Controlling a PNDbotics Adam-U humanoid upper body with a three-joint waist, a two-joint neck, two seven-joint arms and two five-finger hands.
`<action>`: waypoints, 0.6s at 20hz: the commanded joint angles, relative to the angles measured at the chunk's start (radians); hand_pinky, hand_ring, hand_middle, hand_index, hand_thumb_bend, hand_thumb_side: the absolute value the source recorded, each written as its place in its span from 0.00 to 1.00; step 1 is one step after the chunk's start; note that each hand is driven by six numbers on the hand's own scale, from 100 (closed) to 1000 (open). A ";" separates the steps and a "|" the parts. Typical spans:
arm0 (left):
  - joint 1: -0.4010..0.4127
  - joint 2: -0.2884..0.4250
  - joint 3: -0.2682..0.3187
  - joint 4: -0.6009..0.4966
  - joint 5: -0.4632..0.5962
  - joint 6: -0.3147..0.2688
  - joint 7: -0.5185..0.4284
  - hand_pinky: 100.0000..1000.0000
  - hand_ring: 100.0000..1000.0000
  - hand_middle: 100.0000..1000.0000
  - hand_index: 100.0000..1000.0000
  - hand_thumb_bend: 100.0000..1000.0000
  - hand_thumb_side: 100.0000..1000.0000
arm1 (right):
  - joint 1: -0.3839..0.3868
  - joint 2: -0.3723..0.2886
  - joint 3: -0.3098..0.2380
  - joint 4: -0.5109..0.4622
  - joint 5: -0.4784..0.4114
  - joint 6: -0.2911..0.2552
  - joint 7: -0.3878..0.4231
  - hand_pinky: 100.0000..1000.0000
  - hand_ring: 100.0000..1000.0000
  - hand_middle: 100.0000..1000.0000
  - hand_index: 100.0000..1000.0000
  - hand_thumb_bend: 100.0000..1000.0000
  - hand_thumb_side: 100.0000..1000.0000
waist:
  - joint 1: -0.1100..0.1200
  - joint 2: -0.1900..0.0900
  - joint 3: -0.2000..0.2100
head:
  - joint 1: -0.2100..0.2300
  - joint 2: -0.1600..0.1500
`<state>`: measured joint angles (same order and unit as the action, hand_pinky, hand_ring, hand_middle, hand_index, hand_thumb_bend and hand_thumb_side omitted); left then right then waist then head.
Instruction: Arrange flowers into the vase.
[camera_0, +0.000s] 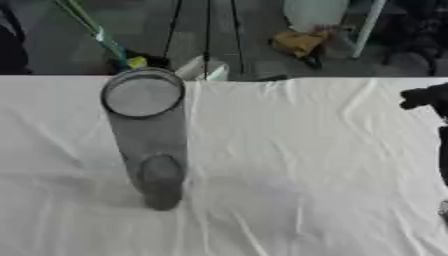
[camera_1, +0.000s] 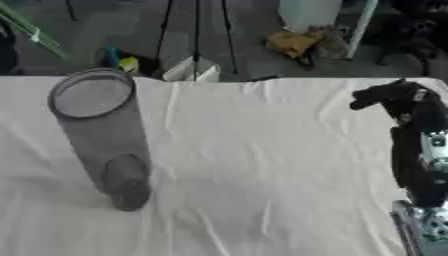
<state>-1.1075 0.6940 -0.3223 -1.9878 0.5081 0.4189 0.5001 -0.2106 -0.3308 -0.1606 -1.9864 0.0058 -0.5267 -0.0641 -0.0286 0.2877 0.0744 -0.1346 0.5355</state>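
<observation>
The right hand (camera_1: 389, 97) hangs raised at the right edge (fingers seemingly curled, holding nothing).

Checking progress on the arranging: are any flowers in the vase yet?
No, the clear vase stands on the white tablecloth with nothing inside it, and its open mouth shows no stems.

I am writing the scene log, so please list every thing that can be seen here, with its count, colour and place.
vase: one, clear greyish glass, tall cylinder, standing upright on the left part of the table, nothing inside it.
tablecloth: one, white, creased, covering the whole table.
flowers: none on the table; only a green stem-like thing shows beyond the far left edge, and I cannot tell what it is.
yellow thing: one, lying on the floor behind the table, shape unclear.
right hand: one, black, above the table's right edge, holding nothing; finger pose unclear.
left hand: not in view.
</observation>
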 joint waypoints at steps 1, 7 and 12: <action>-0.019 0.017 0.015 -0.012 0.010 -0.003 -0.005 0.00 0.00 0.00 0.06 0.00 0.73 | -0.004 -0.027 -0.010 -0.014 -0.007 0.001 -0.004 0.63 0.48 0.45 0.64 0.00 1.00 | 0.015 -0.036 0.000 | -0.004 0.002; -0.012 0.008 0.008 -0.012 0.017 -0.001 -0.012 0.00 0.00 0.00 0.06 0.00 0.75 | -0.005 -0.025 -0.010 -0.014 -0.008 0.001 -0.005 0.63 0.48 0.45 0.64 0.00 1.00 | 0.012 -0.037 0.004 | -0.005 0.001; 0.000 -0.001 -0.004 -0.012 0.011 0.005 -0.025 0.00 0.00 0.00 0.06 0.00 0.77 | -0.008 -0.022 -0.009 -0.014 -0.006 0.003 -0.002 0.63 0.48 0.45 0.64 0.00 1.00 | 0.010 -0.032 0.005 | -0.005 -0.006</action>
<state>-1.0952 0.6840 -0.3252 -1.9879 0.5186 0.4232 0.4810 -0.2109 -0.3309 -0.1606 -1.9864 0.0054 -0.5249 -0.0657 -0.0286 0.2870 0.0803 -0.1353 0.5356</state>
